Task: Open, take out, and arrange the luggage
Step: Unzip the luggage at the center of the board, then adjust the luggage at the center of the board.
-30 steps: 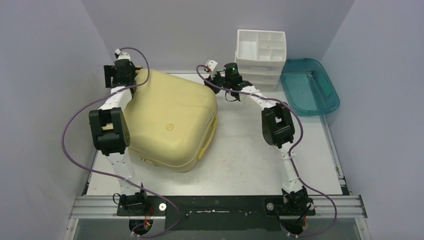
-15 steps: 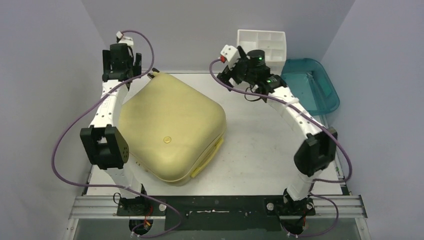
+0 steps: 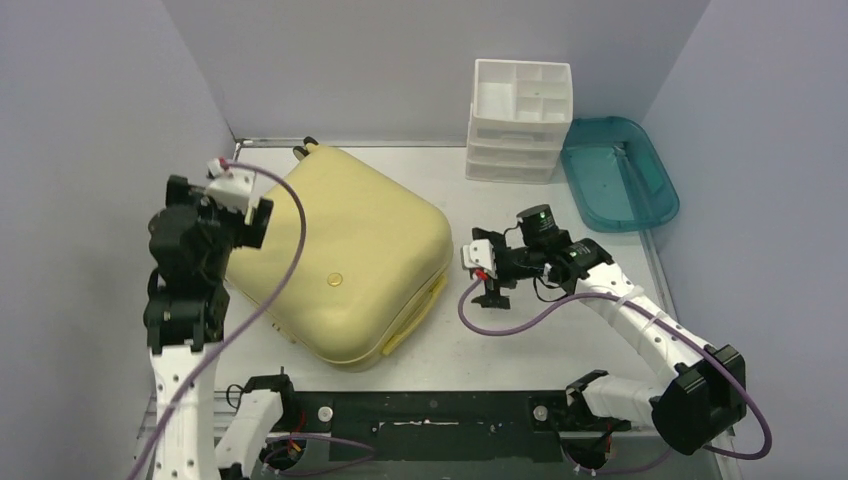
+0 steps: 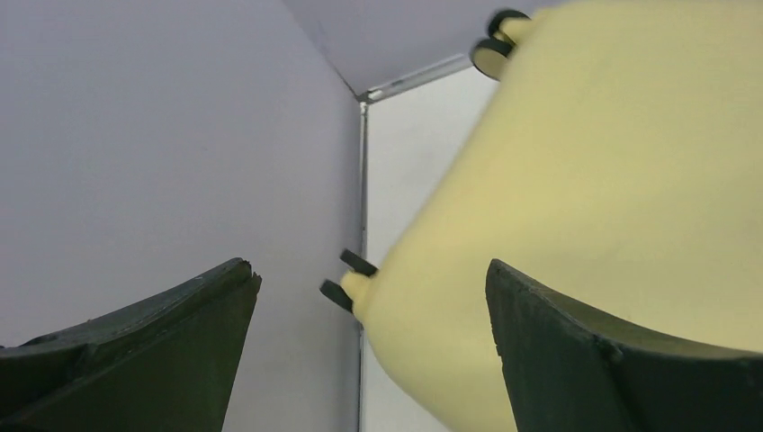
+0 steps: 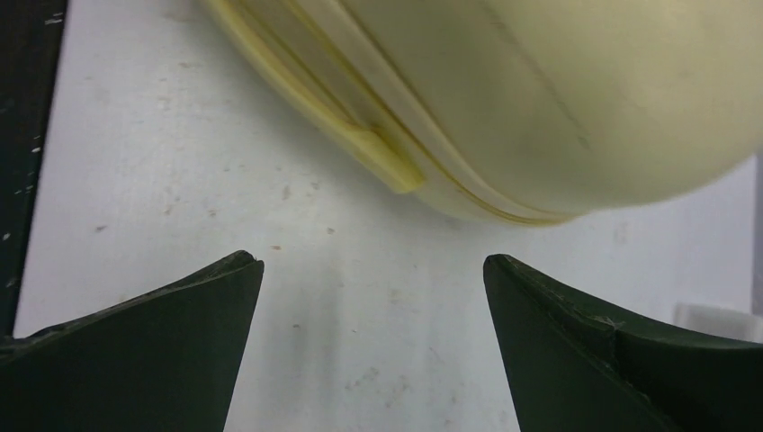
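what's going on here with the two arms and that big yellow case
Two robot arms are working on a large pale-yellow hard-shell suitcase, which lies closed on the white table. The left gripper is open at the suitcase's left side, near the wall, and holds nothing. The right gripper is open too, low over the table, facing the suitcase's seam and yellow handle without touching them. A white drawer organizer and a teal plastic tray sit at the back right. Nothing has been taken out yet.
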`<state>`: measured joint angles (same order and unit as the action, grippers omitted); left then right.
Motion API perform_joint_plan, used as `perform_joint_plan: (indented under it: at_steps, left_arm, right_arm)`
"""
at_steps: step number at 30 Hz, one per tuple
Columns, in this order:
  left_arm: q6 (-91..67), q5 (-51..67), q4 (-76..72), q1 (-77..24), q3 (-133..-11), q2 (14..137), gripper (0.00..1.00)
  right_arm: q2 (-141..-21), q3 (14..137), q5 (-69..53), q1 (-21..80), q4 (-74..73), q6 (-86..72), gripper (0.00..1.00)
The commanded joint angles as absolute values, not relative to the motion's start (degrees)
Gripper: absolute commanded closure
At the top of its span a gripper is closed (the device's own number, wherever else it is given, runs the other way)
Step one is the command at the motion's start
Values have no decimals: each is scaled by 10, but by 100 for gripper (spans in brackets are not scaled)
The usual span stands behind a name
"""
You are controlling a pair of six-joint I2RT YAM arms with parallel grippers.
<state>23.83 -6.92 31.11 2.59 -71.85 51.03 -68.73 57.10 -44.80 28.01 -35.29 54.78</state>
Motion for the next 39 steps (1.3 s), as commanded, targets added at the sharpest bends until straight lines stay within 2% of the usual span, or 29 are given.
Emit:
perform_joint_plan:
  at_steps: [1, 5, 10, 16, 20, 23, 27, 32, 39]
  left_arm:
    - [332, 102, 395, 26, -597, 362, 3]
    - [334, 176, 438, 26, -528, 263, 3]
    - [272, 200, 407, 29, -474, 240, 3]
    - [218, 224, 376, 48, -457, 237, 3]
    - [213, 225, 377, 52, -443, 230, 3]
    - [211, 225, 377, 54, -443, 231, 3]
    - [211, 229, 377, 54, -440, 230, 3]
    - [213, 235, 381, 55, -439, 230, 3]
    - [215, 241, 384, 58, -439, 230, 3]
  right_arm:
    - [-666, 546, -614, 288, -398, 709, 1]
    - [-727, 589, -613, 319, -466, 773, 4]
    - [-813, 636, -591, 375, -529, 848, 7]
    - [-888, 641, -582, 412, -507, 866, 10]
    - [-894, 605, -572, 416, -399, 794, 11]
    - [-873, 553, -511, 417, -244, 668, 10]
    - [-859, 520, -444, 386, -137, 571, 8]
    - [-891, 568, -477, 317, -129, 534, 8]
    - [-1021, 742, -448, 299, -195, 510, 8]
